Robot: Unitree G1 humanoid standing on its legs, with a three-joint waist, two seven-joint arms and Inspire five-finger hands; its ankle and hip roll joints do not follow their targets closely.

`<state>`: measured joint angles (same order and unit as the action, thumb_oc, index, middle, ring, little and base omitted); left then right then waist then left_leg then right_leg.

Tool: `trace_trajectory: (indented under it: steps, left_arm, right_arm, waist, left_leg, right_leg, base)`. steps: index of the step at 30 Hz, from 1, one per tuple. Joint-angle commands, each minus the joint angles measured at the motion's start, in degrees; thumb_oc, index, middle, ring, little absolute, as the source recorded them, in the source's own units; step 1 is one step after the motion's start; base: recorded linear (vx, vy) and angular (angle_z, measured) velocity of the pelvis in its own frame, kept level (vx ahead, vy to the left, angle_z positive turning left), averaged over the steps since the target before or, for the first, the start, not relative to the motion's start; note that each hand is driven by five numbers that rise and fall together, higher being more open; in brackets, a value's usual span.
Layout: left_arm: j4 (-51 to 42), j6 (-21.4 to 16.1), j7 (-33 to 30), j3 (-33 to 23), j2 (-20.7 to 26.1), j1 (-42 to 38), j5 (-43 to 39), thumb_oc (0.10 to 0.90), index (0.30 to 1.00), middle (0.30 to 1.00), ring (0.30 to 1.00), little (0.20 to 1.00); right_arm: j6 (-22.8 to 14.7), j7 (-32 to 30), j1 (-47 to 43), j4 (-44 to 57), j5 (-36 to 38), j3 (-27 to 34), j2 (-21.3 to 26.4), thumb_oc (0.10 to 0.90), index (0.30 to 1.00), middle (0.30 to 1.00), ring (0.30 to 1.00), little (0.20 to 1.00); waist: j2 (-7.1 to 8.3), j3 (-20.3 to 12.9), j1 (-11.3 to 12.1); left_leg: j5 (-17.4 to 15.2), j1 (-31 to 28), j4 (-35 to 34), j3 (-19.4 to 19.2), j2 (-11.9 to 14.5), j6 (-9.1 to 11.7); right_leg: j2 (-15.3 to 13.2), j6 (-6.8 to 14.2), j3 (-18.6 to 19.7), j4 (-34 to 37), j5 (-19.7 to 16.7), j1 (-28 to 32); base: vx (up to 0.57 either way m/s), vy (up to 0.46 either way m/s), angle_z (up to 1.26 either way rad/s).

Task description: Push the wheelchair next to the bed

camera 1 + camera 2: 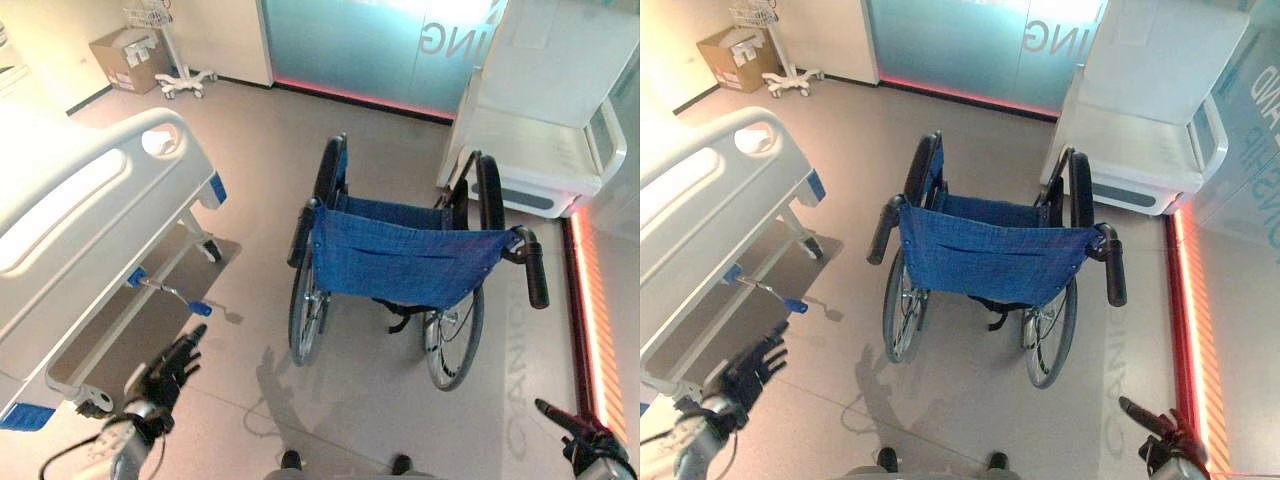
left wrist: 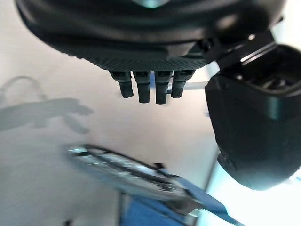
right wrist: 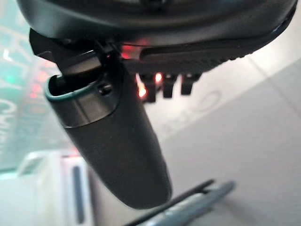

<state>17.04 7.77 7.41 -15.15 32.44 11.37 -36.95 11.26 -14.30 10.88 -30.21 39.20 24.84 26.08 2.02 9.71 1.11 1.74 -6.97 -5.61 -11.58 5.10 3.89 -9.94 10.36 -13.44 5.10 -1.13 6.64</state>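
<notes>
**Wheelchair stands apart from the bed, both hands empty**

The wheelchair stands on the floor in the middle of the room, its blue fabric backrest toward the camera and its two black push handles sticking out at either side. The bed lies along the left side of the room, its white footboard end nearest the wheelchair, with a clear strip of floor between the two. Beyond the wheelchair on the right stands a white chair against a frosted glass wall. A cardboard box and a wheeled stand sit in the far left corner.

The left hand hangs low beside the bed frame, fingers straight and spread, holding nothing and well short of the left handle. The right hand is low at the right, near the red floor strip, fingers extended and empty, below and apart from the right handle.
</notes>
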Motion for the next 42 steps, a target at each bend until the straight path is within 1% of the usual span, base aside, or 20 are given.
trace_trajectory:
  steps: [1,4,6,10,12,15,19,21,23,26,28,29,31,34,38,42]
  left_arm:
    - [-5.5,-3.6,2.8,-4.3,4.4,-5.4,-4.9,0.800,0.900,0.900,0.900,0.900]
    - [-9.4,-2.5,4.3,-4.9,5.7,-5.7,-5.2,0.800,0.900,0.900,0.900,0.900]
    - [-12.2,-1.3,6.3,-5.4,6.8,-5.9,-7.1,0.800,0.900,0.900,0.900,0.900]
    - [-16.9,-1.1,9.9,-6.1,8.9,-6.0,-8.4,0.800,0.900,0.900,0.900,0.900]
    - [-19.1,-0.5,10.6,-6.1,10.5,-6.4,-8.8,0.800,0.900,0.900,0.900,0.900]
    - [-22.3,2.2,12.0,-5.2,12.8,-7.7,-12.5,0.800,0.900,0.900,0.900,0.900]
    - [-24.3,4.5,14.0,-3.4,14.3,-8.8,-14.9,0.800,0.900,0.900,0.900,0.900]
    - [-26.5,7.1,15.4,-1.5,14.6,-9.8,-16.2,0.800,0.900,0.900,0.900,0.900]
    - [-27.5,7.7,15.6,-0.3,14.8,-10.4,-17.6,0.800,0.900,0.900,0.900,0.900]
    - [-27.9,7.2,14.8,0.9,14.7,-11.5,-16.9,0.800,0.900,0.900,0.900,0.900]
    - [-28.2,8.0,14.8,1.2,15.0,-11.9,-18.1,0.800,0.900,0.900,0.900,0.900]
    - [-28.2,9.0,15.5,1.4,14.9,-12.3,-19.1,0.800,0.900,0.900,0.900,0.900]
    - [-27.9,9.7,16.3,1.7,15.2,-12.9,-20.1,0.800,0.900,0.900,0.900,0.900]
    - [-28.0,11.9,17.2,3.8,15.5,-14.6,-21.4,0.800,0.900,0.900,0.900,0.900]
    - [-28.4,12.2,18.4,6.8,16.3,-16.9,-22.1,0.800,0.900,0.900,0.900,0.900]
    - [-28.5,12.6,17.0,9.1,16.6,-19.5,-23.4,0.800,0.900,0.900,0.900,0.900]
  right_arm:
    - [-2.3,-4.9,-3.4,9.5,0.7,7.4,10.6,0.800,0.900,0.900,0.900,0.900]
    - [-1.7,-5.8,-4.6,15.5,-0.1,8.1,11.6,0.800,0.900,0.900,0.900,0.900]
    - [-0.7,-6.2,-5.8,20.1,-0.2,8.3,12.7,0.800,0.900,0.900,0.900,0.900]
    - [-0.7,-6.3,-7.6,25.6,1.1,7.9,13.9,0.800,0.900,0.900,0.900,0.900]
    - [-0.7,-6.6,-8.1,26.8,2.4,7.7,14.7,0.800,0.900,0.900,0.900,0.900]
    - [-2.2,-6.9,-9.6,29.3,5.2,7.2,16.2,0.800,0.900,0.900,0.900,0.900]
    - [-4.1,-7.7,-10.9,32.1,5.7,6.2,17.2,0.800,0.900,0.900,0.900,0.900]
    - [-5.1,-6.8,-11.8,34.5,6.5,5.2,17.4,0.800,0.900,0.900,0.900,0.900]
    - [-5.7,-5.6,-12.1,36.2,7.7,4.1,17.4,0.800,0.900,0.900,0.900,0.900]
    - [-6.3,-2.0,-12.4,37.5,9.8,2.5,16.5,0.800,0.900,0.900,0.900,0.900]
    - [-6.3,0.4,-12.1,38.4,10.5,2.0,16.2,0.800,0.900,0.900,0.900,0.900]
    - [-6.3,2.0,-12.1,39.2,11.1,1.6,16.2,0.800,0.900,0.900,0.900,0.900]
    - [-6.3,2.9,-12.2,39.7,11.6,1.3,16.6,0.800,0.900,0.900,0.900,0.900]
    - [-6.7,3.7,-12.9,41.0,11.8,-0.3,17.3,0.800,0.900,0.900,0.900,0.900]
    - [-7.0,4.2,-14.1,42.4,12.2,-2.2,18.9,0.800,0.900,0.900,0.900,0.900]
    - [-6.9,4.5,-15.1,43.8,12.8,-4.1,19.4,0.800,0.900,0.900,0.900,0.900]
  waist:
    - [-3.16,-1.9,0.6]
    - [-3.31,-2.0,0.6]
    - [-3.49,-2.1,0.7]
    - [-3.74,-2.2,0.8]
    - [-3.78,-2.3,0.9]
    - [-3.74,-2.5,1.0]
    - [-3.61,-2.6,1.0]
    - [-3.54,-2.7,0.9]
    - [-3.54,-2.8,0.8]
    - [-3.49,-2.9,0.6]
    - [-3.35,-3.0,0.5]
    - [-3.18,-3.1,0.4]
    - [-3.11,-3.2,0.2]
    - [-2.95,-3.3,-0.1]
    - [-2.77,-3.3,-0.4]
    - [-2.70,-3.5,-0.7]
  left_leg:
    - [-3.3,0.0,0.6,-1.3,0.6,-0.4]
    - [-3.3,0.2,0.6,-1.1,0.6,-0.3]
    - [-3.3,0.4,0.6,-1.0,0.5,-0.3]
    - [-3.2,0.6,0.6,-1.0,0.7,-0.2]
    - [-3.2,0.7,0.6,-1.0,0.8,-0.1]
    - [-3.3,0.8,0.6,-0.9,0.9,0.0]
    - [-3.2,0.9,0.6,-0.9,0.9,0.0]
    - [-3.2,0.9,0.6,-1.1,0.9,0.0]
    - [-3.2,1.0,0.6,-1.2,0.9,0.0]
    - [-3.2,0.9,0.6,-1.4,1.0,-0.1]
    - [-3.2,0.9,0.6,-1.4,1.0,-0.1]
    - [-3.2,0.8,0.6,-1.5,1.0,0.0]
    - [-3.2,0.8,0.6,-1.7,1.1,0.1]
    - [-3.0,0.8,0.6,-2.2,1.4,0.3]
    - [-2.9,0.7,0.6,-2.7,1.6,0.4]
    - [-2.9,0.5,0.6,-3.1,1.8,0.4]
  right_leg:
    - [-0.5,0.4,0.7,-5.3,1.7,-2.3]
    - [-0.4,0.4,0.8,-5.4,1.9,-2.4]
    - [-0.4,0.4,0.8,-5.4,2.0,-2.5]
    - [-0.4,0.3,0.9,-5.5,2.3,-2.7]
    - [-0.4,0.2,0.8,-5.4,2.4,-2.6]
    - [-0.3,0.2,0.7,-5.2,2.5,-2.5]
    - [-0.2,0.3,0.7,-5.0,2.4,-2.4]
    - [-0.2,0.3,0.8,-4.9,2.4,-2.5]
    - [-0.1,0.4,0.9,-4.8,2.3,-2.5]
    - [-0.1,0.4,0.9,-4.6,2.3,-2.5]
    - [-0.1,0.4,1.0,-4.4,2.2,-2.3]
    - [-0.1,0.4,0.9,-4.2,2.1,-2.2]
    - [0.0,0.4,1.0,-4.1,2.0,-2.1]
    - [0.2,0.4,1.2,-4.2,2.0,-2.3]
    - [0.3,0.4,1.4,-4.2,2.0,-2.3]
    - [0.4,0.4,1.6,-4.0,2.0,-2.1]
  base:
    - [0.00,0.000,0.00]
    - [0.00,0.000,0.00]
    - [0.00,0.000,0.00]
    - [0.00,0.000,0.00]
    - [0.00,0.000,0.00]
    - [0.00,0.000,0.00]
    - [0.00,0.000,0.00]
    - [0.00,0.000,0.00]
    - [0.00,0.000,0.00]
    - [0.00,-0.005,-0.05]
    - [0.02,-0.013,-0.06]
    - [0.00,0.000,0.00]
    - [0.00,0.000,0.00]
    - [0.00,0.000,0.00]
    - [0.01,-0.004,-0.02]
    - [0.04,-0.007,-0.04]
